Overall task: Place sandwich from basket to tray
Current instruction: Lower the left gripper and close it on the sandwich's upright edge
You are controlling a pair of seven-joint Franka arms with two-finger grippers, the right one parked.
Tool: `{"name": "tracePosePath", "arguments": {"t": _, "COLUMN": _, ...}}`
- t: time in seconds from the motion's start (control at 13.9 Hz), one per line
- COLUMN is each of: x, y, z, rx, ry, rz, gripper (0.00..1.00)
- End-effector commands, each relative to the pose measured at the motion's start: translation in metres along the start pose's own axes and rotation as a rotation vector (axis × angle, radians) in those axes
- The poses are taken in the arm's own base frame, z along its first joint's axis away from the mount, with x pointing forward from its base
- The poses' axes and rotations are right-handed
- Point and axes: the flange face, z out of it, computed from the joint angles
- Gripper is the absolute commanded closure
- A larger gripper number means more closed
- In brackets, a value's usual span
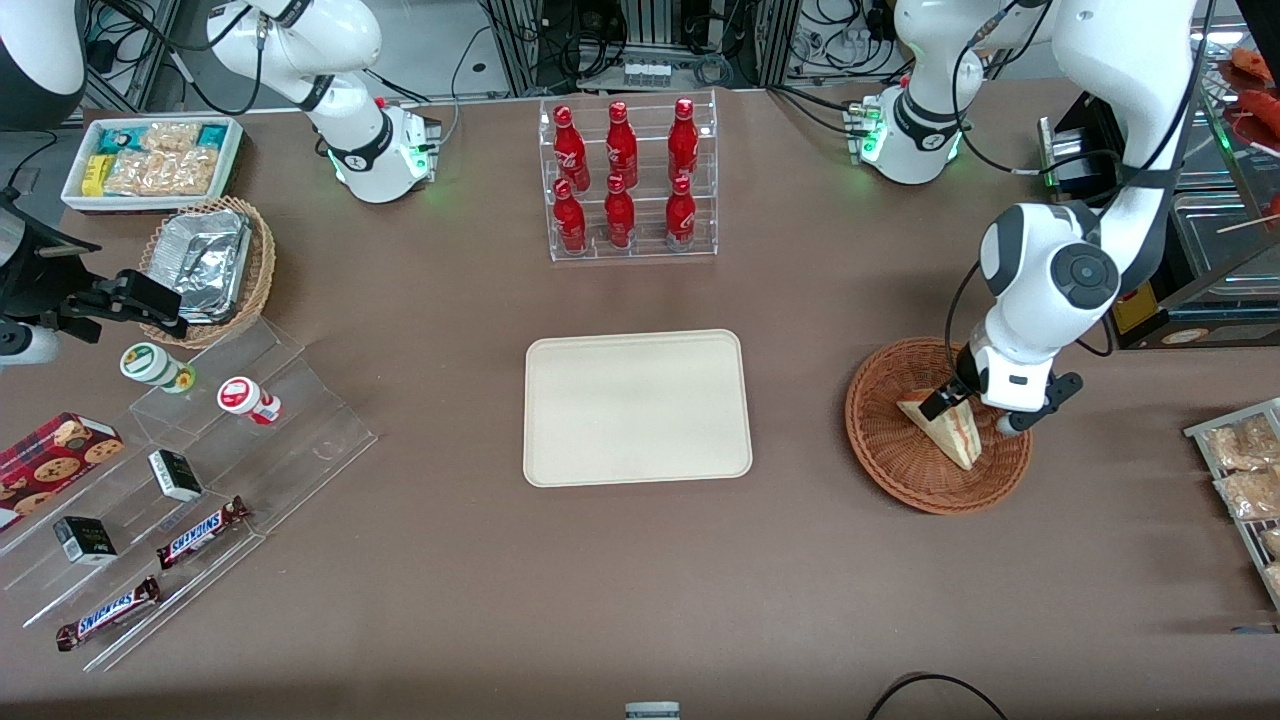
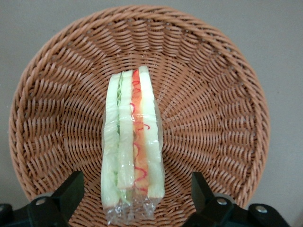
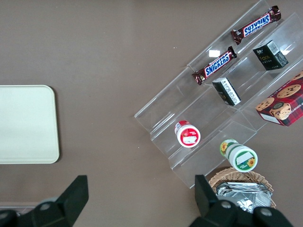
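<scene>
Your gripper is above the basket with its fingers wide apart on both sides of the sandwich. You still must grab, lift and carry it to the bare tray

SNICKERS on two chocolate bars; other labels unreadable.

A reddish-brown woven basket holds a pale white sandwich striped red and green. The tray is plain cream on a brown surface. The white gripper above the basket has black fingers.
</scene>
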Motion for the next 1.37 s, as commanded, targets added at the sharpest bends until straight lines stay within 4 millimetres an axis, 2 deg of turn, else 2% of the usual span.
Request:
{"name": "tracePosePath", "arguments": {"t": 0.0, "x": 0.001, "y": -0.001, "z": 0.013, "rx": 0.002, "ry": 0.005, "rz": -0.015, "gripper": 0.00}}
{"name": "tracePosePath", "arguments": {"t": 0.07, "x": 0.002, "y": 0.000, "z": 0.016, "rx": -0.004, "ry": 0.010, "rz": -0.013, "gripper": 0.01}}
{"name": "tracePosePath", "arguments": {"t": 0.14, "x": 0.002, "y": -0.001, "z": 0.020, "rx": -0.003, "ry": 0.007, "rz": -0.015, "gripper": 0.12}}
{"name": "tracePosePath", "arguments": {"t": 0.22, "x": 0.004, "y": -0.001, "z": 0.019, "rx": -0.005, "ry": 0.010, "rz": -0.016, "gripper": 0.41}}
{"name": "tracePosePath", "arguments": {"t": 0.43, "x": 0.008, "y": 0.001, "z": 0.014, "rx": -0.011, "ry": 0.020, "rz": -0.009, "gripper": 1.00}}
{"name": "tracePosePath", "arguments": {"t": 0.58, "x": 0.010, "y": 0.006, "z": 0.003, "rx": -0.017, "ry": 0.035, "rz": 0.002, "gripper": 1.00}}
{"name": "tracePosePath", "arguments": {"t": 0.79, "x": 0.019, "y": 0.024, "z": -0.044, "rx": 0.005, "ry": 0.020, "rz": 0.013, "gripper": 1.00}}
{"name": "tracePosePath", "arguments": {"t": 0.94, "x": 0.017, "y": 0.054, "z": -0.079, "rx": 0.029, "ry": -0.011, "rz": 0.051, "gripper": 1.00}}
{"name": "tracePosePath", "arguments": {"t": 1.08, "x": 0.005, "y": 0.091, "z": -0.109, "rx": 0.034, "ry": -0.019, "rz": 0.111, "gripper": 1.00}}
{"name": "tracePosePath", "arguments": {"t": 1.15, "x": -0.005, "y": 0.109, "z": -0.121, "rx": 0.028, "ry": -0.016, "rz": 0.139, "gripper": 1.00}}
{"name": "tracePosePath", "arguments": {"t": 1.3, "x": -0.040, "y": 0.153, "z": -0.135, "rx": 0.019, "ry": -0.016, "rz": 0.205, "gripper": 1.00}}
